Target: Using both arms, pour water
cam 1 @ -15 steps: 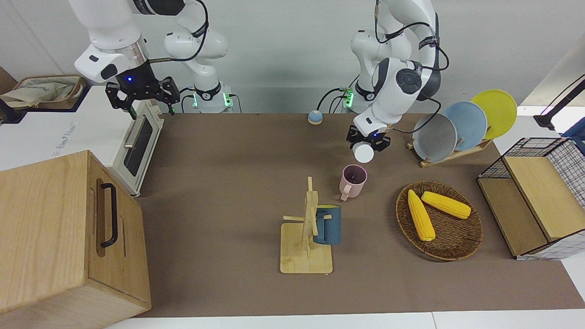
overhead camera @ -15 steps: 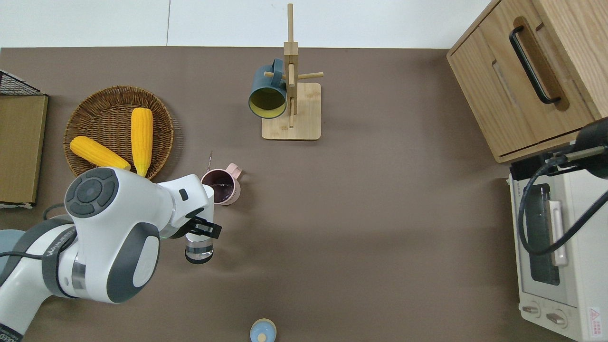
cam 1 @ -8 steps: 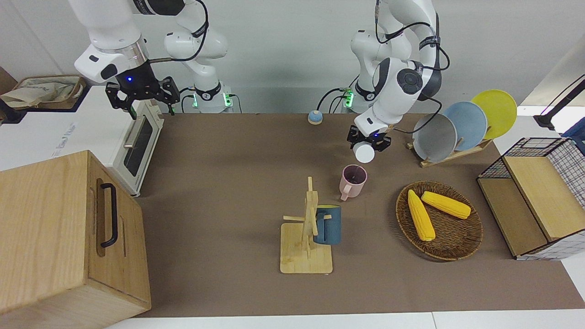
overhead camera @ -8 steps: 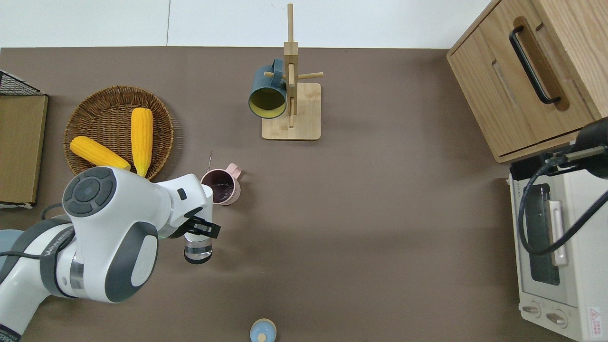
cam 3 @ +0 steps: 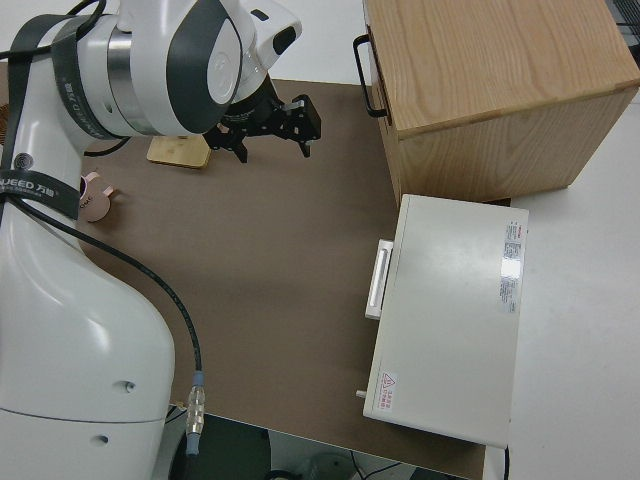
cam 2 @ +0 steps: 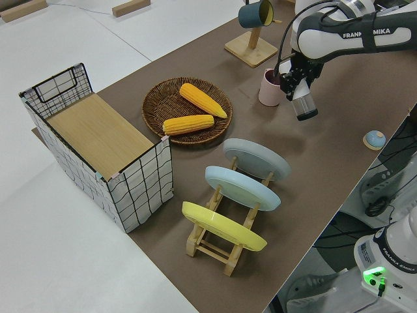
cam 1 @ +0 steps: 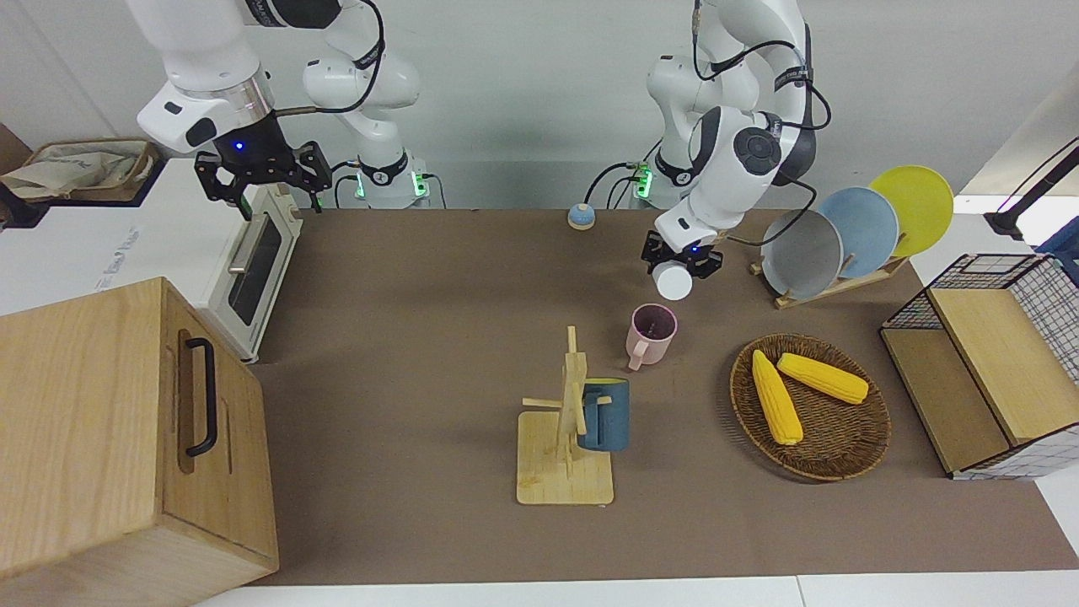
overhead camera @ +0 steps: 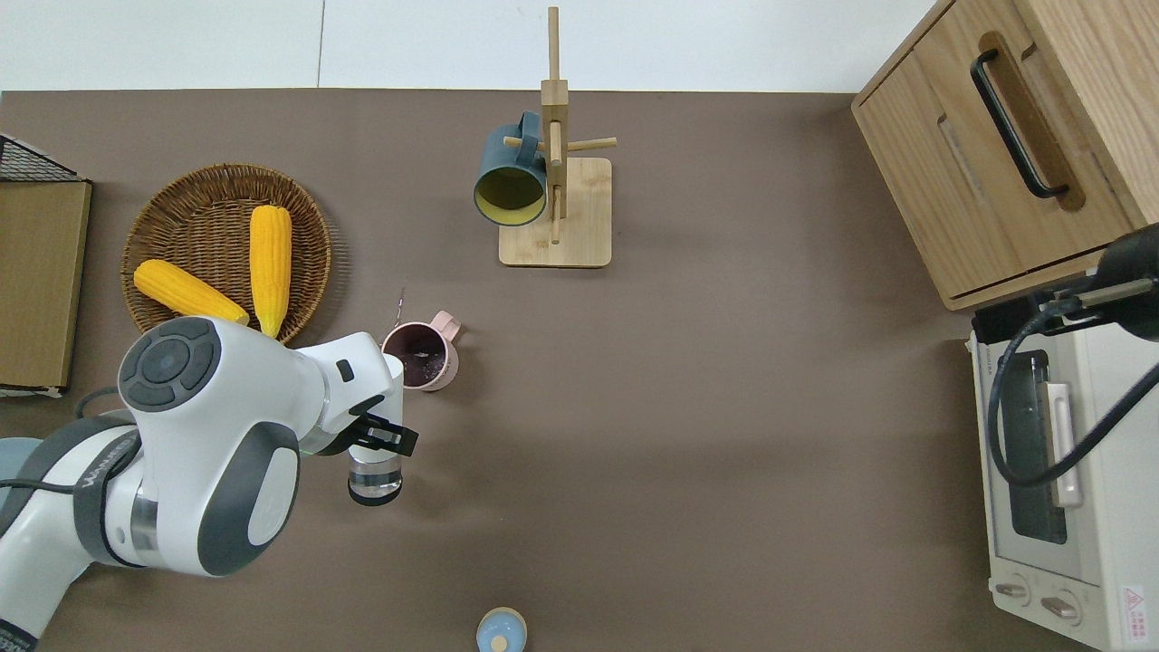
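Note:
My left gripper [cam 1: 681, 255] is shut on a white container with a clear end [cam 1: 673, 281] and holds it in the air over the brown mat, close beside a pink mug [cam 1: 651, 333]. The overhead view shows the left gripper [overhead camera: 380, 439] with the container [overhead camera: 374, 475] apart from the mug [overhead camera: 421, 355]. The mug stands upright on the mat with a dark inside. The left side view shows the container lying across the gripper's fingers, steeply tilted. My right arm is parked, its gripper [cam 1: 261, 177] open and empty.
A wooden mug tree [cam 1: 566, 438] carries a blue mug [cam 1: 605, 415]. A wicker basket [cam 1: 834, 459] holds two corn cobs. There are also a plate rack [cam 1: 843, 232], a wire crate [cam 1: 1003, 362], a toaster oven [cam 1: 253, 261], a wooden cabinet [cam 1: 110, 438] and a small blue knob [cam 1: 580, 217].
The left arm has shifted very slightly with the container, a little away from the pink mug. The right arm has not moved.

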Robot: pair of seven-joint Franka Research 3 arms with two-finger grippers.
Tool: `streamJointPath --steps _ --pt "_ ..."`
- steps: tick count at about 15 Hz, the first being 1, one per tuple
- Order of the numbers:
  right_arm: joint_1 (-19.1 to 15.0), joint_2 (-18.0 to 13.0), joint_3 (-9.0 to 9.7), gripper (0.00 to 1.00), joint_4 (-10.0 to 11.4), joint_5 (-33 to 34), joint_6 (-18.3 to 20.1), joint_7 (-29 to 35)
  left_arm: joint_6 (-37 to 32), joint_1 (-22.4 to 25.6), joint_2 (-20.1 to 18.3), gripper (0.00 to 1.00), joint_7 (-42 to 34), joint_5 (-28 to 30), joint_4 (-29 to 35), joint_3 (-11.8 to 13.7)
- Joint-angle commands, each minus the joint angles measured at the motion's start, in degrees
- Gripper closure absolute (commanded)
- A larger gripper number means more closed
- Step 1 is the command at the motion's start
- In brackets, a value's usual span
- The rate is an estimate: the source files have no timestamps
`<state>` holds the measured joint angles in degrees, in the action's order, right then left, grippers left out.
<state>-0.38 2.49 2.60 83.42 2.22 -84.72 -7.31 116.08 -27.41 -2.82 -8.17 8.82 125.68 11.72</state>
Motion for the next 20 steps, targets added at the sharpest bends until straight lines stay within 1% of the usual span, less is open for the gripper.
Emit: streamJointPath --steps 1,20 --pt "-0.5 -0.03 0.3 0.013 -0.45 -0.73 0.61 -0.33 -2.87 0.16 -0.25 1.0 2.19 -2.58 -1.75 -0.03" --pt "-0.5 -0.03 0.3 0.013 -0.45 -0.73 0.52 -0.33 -3.75 0.07 0.28 1.0 2.19 -2.58 -2.98 0.06"
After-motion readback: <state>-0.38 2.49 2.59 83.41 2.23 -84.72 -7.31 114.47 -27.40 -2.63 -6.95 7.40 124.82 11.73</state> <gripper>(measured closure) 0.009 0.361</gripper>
